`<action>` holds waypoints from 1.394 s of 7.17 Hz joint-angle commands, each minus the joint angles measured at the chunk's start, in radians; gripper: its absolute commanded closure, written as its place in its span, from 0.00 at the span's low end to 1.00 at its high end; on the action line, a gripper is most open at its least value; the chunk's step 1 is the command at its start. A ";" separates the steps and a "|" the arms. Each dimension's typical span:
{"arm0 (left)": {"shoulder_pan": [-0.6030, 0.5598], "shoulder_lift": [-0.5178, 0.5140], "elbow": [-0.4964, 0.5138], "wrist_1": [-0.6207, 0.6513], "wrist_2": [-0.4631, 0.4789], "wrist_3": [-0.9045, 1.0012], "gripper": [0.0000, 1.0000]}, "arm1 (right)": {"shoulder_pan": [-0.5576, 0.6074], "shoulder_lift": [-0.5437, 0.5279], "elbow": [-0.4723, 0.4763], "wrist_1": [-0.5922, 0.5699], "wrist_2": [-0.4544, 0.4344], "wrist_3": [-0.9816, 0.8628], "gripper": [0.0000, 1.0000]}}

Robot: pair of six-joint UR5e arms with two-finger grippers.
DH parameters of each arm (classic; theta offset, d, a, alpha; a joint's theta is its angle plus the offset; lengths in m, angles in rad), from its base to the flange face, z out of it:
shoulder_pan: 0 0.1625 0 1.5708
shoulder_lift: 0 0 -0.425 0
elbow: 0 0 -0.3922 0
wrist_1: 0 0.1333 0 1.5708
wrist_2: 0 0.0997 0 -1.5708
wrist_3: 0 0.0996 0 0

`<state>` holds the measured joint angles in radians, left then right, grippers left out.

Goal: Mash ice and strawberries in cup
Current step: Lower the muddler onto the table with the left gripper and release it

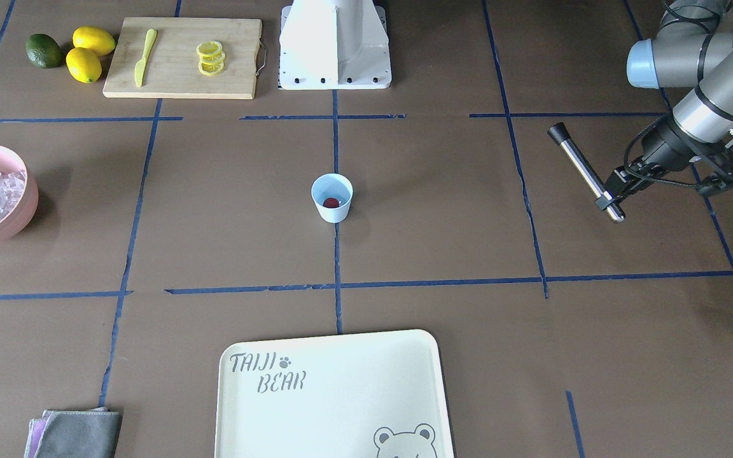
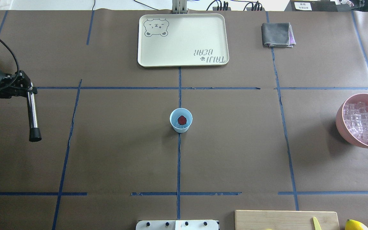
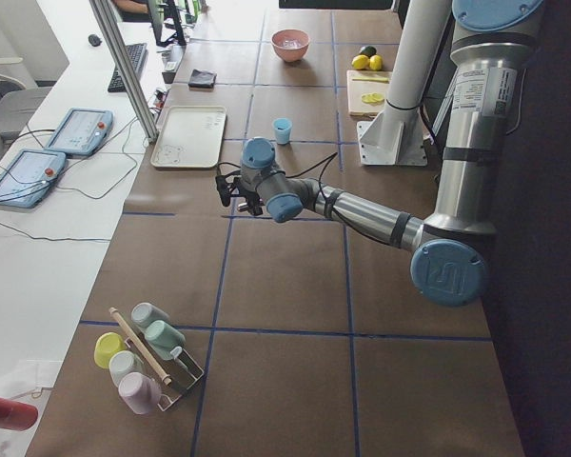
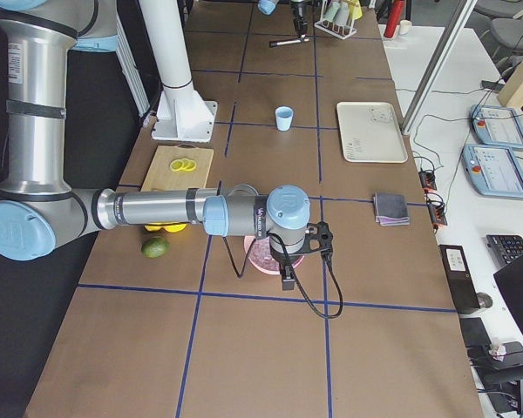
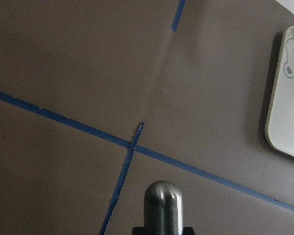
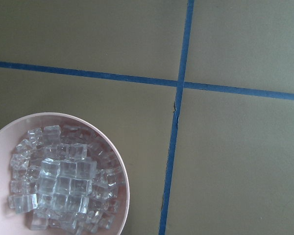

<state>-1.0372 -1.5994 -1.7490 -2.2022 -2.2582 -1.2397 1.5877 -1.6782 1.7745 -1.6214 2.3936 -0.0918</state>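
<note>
The pale blue cup stands at the table's middle, also in the overhead view. One red strawberry lies inside it. The ice fills a pink bowl at the table's right end; it also shows in the right wrist view. My left gripper is shut on a steel muddler with a black tip, held in the air far to the left of the cup. My right gripper hangs above the pink bowl; it shows only in the exterior right view and is open.
A cream bear tray lies at the far side. A grey cloth lies right of it. A cutting board near my base holds lemon slices and a yellow knife. Lemons and an avocado lie beside it.
</note>
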 commanded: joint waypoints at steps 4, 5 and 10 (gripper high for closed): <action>-0.003 0.090 0.181 -0.005 0.095 0.523 1.00 | 0.000 0.000 -0.003 0.000 -0.002 -0.002 0.01; -0.007 0.090 0.209 -0.007 0.098 0.567 1.00 | 0.000 0.002 -0.003 0.000 -0.002 -0.002 0.01; -0.061 0.090 0.259 -0.004 0.147 0.629 1.00 | 0.000 0.003 -0.003 0.000 -0.002 -0.002 0.01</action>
<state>-1.0859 -1.5082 -1.5067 -2.2066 -2.1138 -0.6158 1.5877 -1.6752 1.7722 -1.6214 2.3915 -0.0923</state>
